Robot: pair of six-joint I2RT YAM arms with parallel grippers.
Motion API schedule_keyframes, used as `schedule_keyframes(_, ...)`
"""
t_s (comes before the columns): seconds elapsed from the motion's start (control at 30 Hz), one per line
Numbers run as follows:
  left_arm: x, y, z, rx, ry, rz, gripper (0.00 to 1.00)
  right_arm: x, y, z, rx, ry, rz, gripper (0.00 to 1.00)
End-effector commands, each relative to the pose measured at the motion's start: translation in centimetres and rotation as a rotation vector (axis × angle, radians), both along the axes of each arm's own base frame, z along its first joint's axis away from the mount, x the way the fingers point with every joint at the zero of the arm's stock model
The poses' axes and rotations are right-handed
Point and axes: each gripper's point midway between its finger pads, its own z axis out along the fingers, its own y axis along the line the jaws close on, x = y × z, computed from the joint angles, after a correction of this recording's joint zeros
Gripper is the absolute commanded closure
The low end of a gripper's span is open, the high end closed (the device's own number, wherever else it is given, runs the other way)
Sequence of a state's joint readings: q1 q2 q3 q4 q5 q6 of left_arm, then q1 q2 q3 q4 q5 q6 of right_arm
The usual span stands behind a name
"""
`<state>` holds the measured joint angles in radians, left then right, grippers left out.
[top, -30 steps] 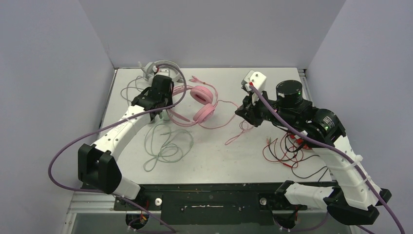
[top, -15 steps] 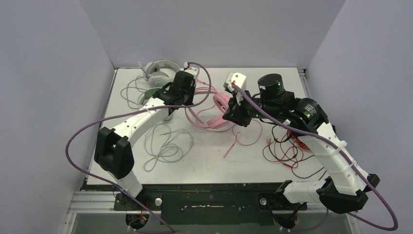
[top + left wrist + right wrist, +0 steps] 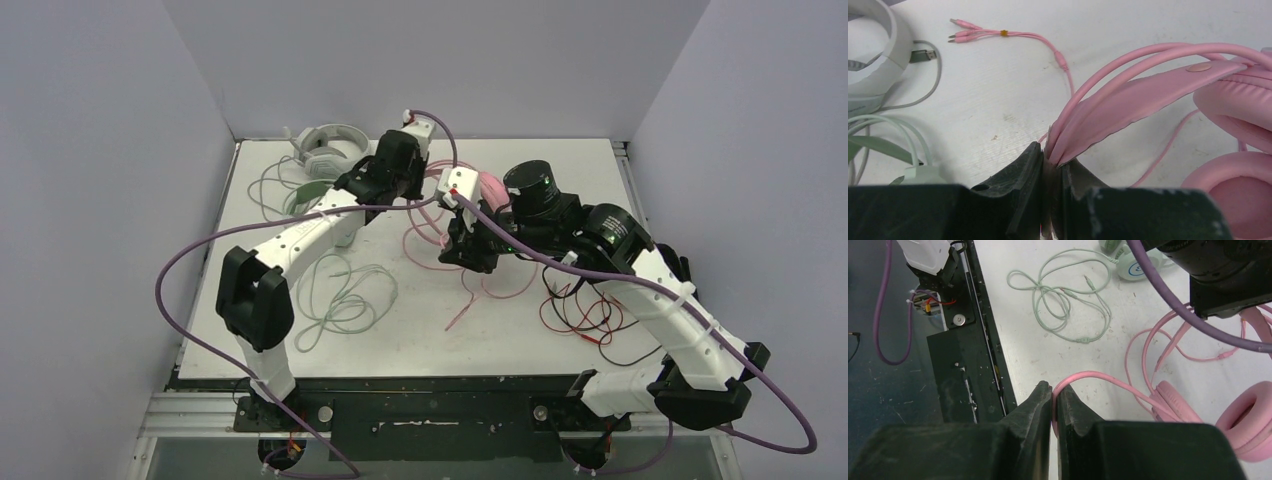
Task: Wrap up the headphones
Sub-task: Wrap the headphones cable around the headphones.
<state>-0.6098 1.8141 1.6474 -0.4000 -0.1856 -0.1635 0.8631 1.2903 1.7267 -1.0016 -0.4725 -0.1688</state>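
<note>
The pink headphones [image 3: 492, 188] sit mid-table between both arms, with cups in the left wrist view [image 3: 1243, 115] and right wrist view [image 3: 1248, 420]. My left gripper [image 3: 1050, 157] is shut on the pink headband [image 3: 1128, 95]. My right gripper [image 3: 1054, 390] is shut on the pink cable [image 3: 1108, 382], which loops over the table [image 3: 470, 295]. The pale grey-white headphones [image 3: 325, 148] lie at the back left. The mint green headphones [image 3: 300, 195] are mostly hidden under the left arm; their green cable [image 3: 335, 300] is coiled in front.
Red and black wires [image 3: 590, 315] lie tangled on the right side of the table. The pink cable's plug ends [image 3: 965, 32] rest on the white table [image 3: 420, 335]. The black front rail [image 3: 965, 355] borders the table's near edge.
Both arms have moved toward the middle. The left gripper has swung right from the grey-white headset and carried the pink headband with it; the right gripper has pulled the pink cable leftward.
</note>
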Motion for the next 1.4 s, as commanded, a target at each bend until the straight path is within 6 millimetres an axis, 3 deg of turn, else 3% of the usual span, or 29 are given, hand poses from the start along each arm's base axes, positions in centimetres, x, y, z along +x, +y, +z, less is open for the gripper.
schedule_keyframes(0.0, 0.0, -3.0, 5.9, -0.186, -0.162, -0.104, 1.0, 0.4, 0.7, 1.4, 0.054, -0.049, 0.006, 1.0)
schedule_keyframes(0.07, -1.1, -3.3, 6.3, -0.21, -0.198, -0.167, 1.0, 0.9, 0.8, 0.8, 0.04, -0.045, -0.016, 1.0)
schedule_keyframes(0.2, -3.4, -3.9, 9.0, -0.326, -0.324, -0.266, 1.0, 1.4, 1.1, 0.0, 0.029, -0.031, -0.029, 1.0)
schedule_keyframes(0.33, -4.8, -3.3, 10.2, -0.373, -0.376, -0.284, 1.0, 1.6, 1.5, 0.1, 0.059, -0.028, -0.023, 1.0)
schedule_keyframes(0.63, -4.1, -2.1, 12.7, -0.419, -0.415, -0.189, 1.0, 0.1, 2.8, -0.8, 0.087, 0.05, 0.069, 1.0)
schedule_keyframes(0.83, -2.0, -0.6, 12.0, -0.403, -0.36, -0.064, 1.0, -0.9, 2.8, -0.6, 0.11, 0.072, 0.111, 1.0)
schedule_keyframes(1.07, -2.1, -0.7, 13.2, -0.516, -0.302, -0.028, 1.0, -0.9, 3.6, -2.7, 0.111, 0.122, 0.114, 1.0)
schedule_keyframes(1.17, -2.8, -1.0, 13.9, -0.565, -0.263, -0.029, 1.0, 0.6, 3.7, -3.9, 0.115, 0.135, 0.034, 1.0)
schedule_keyframes(1.27, -3.6, -0.8, 14.0, -0.611, -0.219, -0.006, 1.0, 3.5, 2.6, -3.9, 0.193, 0.176, -0.101, 1.0)
schedule_keyframes(1.37, -4.1, -0.3, 13.3, -0.638, -0.163, 0.041, 1.0, 5.2, 2.3, -4.3, 0.277, 0.225, -0.171, 1.0)
